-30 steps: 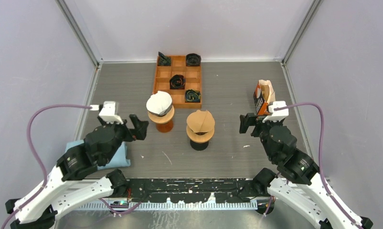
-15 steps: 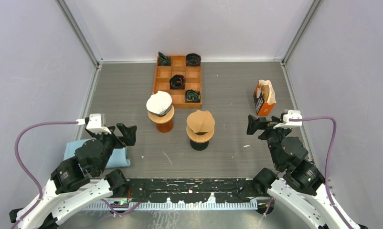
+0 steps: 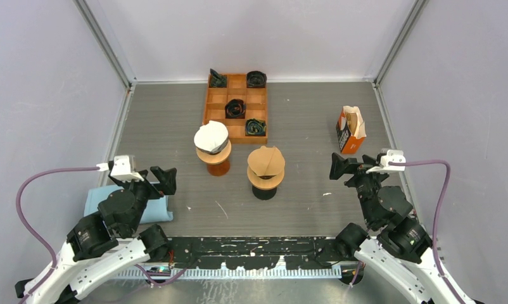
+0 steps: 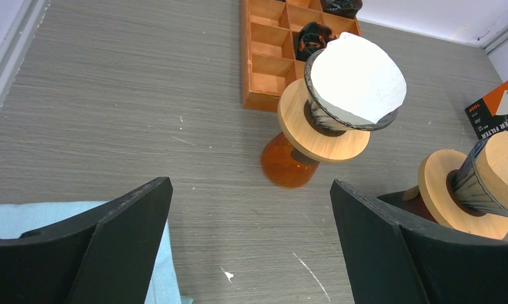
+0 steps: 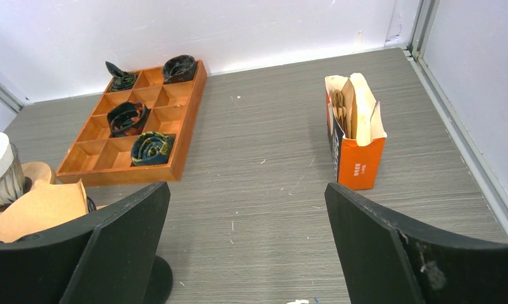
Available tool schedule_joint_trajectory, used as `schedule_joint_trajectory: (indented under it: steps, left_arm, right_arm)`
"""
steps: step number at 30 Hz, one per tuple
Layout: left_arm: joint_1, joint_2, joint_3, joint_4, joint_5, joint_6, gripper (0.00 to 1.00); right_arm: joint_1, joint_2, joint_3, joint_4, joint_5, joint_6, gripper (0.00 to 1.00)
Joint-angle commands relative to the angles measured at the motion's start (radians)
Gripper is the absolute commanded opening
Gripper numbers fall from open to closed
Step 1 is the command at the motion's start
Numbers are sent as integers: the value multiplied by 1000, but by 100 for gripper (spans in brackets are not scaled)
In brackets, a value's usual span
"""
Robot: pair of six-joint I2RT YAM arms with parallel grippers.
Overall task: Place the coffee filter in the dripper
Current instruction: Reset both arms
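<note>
A white coffee filter (image 3: 211, 135) sits in the left dripper (image 3: 215, 152) on an amber base; the left wrist view shows this white filter (image 4: 359, 79) too. A brown filter (image 3: 266, 160) sits in the right dripper (image 3: 265, 177) on a black base. My left gripper (image 3: 165, 179) stands open and empty, near and left of the white-filter dripper, partly above a blue cloth. My right gripper (image 3: 339, 168) is open and empty, right of the brown-filter dripper and nearer than the orange filter box (image 3: 349, 130). In both wrist views the left gripper (image 4: 251, 240) and the right gripper (image 5: 245, 247) have only bare table between their fingers.
A wooden compartment tray (image 3: 237, 107) with dark coiled items stands at the back centre. The blue cloth (image 3: 128, 206) lies at the near left. The orange box (image 5: 356, 136) holds several paper filters. Walls enclose the table on three sides.
Both arms have drawn back toward the near edge, away from the drippers. Their jaws stayed open and empty. The drippers and filters have not moved.
</note>
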Motion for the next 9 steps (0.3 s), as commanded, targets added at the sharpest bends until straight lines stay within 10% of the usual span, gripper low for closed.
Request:
schedule_joint_trajectory:
  steps: [1,9]
  left_arm:
    - [4,-5,1,24,-33,9,99]
    - [4,-6,-8,35,-33,9,99]
  right_arm:
    - [-4,1,14,58,22,-5,100]
    - [-3,-1,17,60,23,-7,100]
